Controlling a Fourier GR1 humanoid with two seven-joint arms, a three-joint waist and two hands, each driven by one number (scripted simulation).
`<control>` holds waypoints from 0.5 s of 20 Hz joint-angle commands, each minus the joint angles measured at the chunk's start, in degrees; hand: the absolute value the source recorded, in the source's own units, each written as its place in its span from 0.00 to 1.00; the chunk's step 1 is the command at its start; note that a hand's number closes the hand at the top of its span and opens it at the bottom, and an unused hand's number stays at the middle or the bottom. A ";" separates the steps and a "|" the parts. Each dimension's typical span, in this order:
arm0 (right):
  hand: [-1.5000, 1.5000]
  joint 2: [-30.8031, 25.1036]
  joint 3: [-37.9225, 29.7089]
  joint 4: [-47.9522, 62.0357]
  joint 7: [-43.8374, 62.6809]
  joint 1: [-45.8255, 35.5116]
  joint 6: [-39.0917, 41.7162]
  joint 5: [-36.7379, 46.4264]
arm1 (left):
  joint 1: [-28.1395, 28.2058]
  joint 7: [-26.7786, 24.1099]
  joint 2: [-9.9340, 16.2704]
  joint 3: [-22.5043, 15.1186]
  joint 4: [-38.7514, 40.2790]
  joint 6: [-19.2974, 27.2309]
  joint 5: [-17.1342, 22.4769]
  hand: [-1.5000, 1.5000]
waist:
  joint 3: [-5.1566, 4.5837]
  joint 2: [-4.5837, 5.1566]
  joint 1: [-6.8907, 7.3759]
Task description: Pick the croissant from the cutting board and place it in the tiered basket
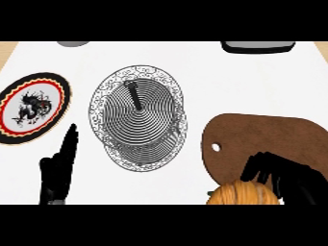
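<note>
- No brand, label or legible writing is seen on any item; the plate at 9 o'clock carries only a dark figure inside a red, yellow and black border.
- The croissant is found at 5 o'clock, at the near edge of the cutting board, partly cut off by the lower edge of the view.
- The right hand is seen bent over the croissant, its fingers curled down at the pastry's top right; whether it is gripped cannot be told.
- The left hand is shown at 7 o'clock, fingers straight and pointing up, nothing held.
- The tiered basket stands at the centre, between plate and board.
- Two grey objects are cut off at 11 and 1 o'clock.
</note>
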 commanded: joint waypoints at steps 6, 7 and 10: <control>1.00 1.87 -1.37 -16.05 14.26 -15.84 12.55 -1.47 | -0.43 1.63 0.95 0.20 1.08 -0.82 -0.26 0.50 | -0.27 0.15 0.50; 1.00 3.39 0.54 -12.42 15.74 -21.15 11.75 1.54 | -0.73 -0.39 -0.18 -0.87 4.29 -0.97 -0.86 0.50 | -0.35 0.31 0.69; 1.00 3.70 -1.44 -12.54 22.70 -27.60 14.93 -2.73 | -1.73 2.53 -0.94 -1.16 2.31 0.56 -1.52 0.50 | -0.23 0.23 0.67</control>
